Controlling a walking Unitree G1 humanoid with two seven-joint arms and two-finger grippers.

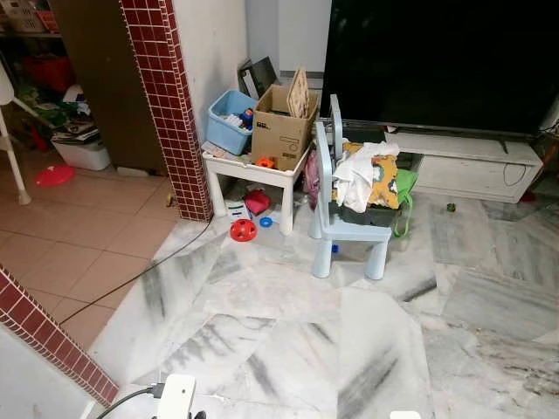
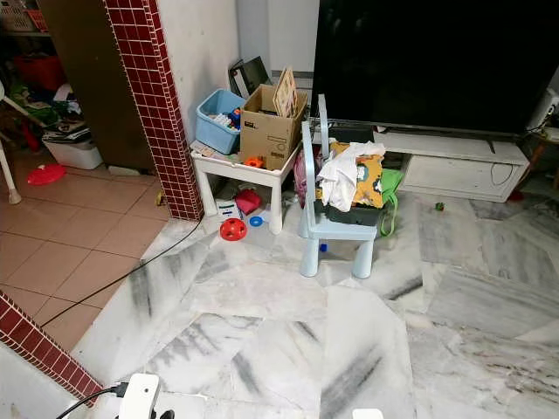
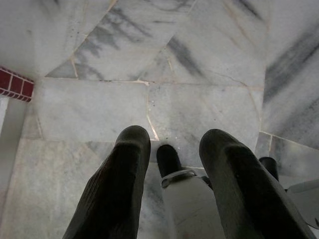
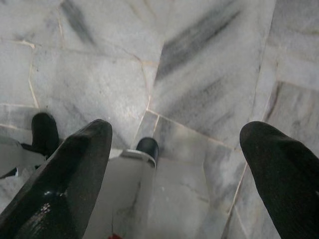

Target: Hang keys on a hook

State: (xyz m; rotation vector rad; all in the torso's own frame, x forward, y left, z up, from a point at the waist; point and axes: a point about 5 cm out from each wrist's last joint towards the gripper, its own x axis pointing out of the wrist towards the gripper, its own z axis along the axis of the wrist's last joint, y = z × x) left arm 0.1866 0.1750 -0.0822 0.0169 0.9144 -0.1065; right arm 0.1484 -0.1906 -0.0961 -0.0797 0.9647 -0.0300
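We cannot make out any keys or hook. Our left end effector and right end effector both hang spread over the marble floor, gripping nothing. Ahead, a blue chair piled with clothes stands beside a white counter bearing a cardboard box.

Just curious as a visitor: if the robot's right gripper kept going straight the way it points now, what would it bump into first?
Most likely the marble floor. The open right gripper points down at it, holding nothing, though the robot's own foot sits close below.
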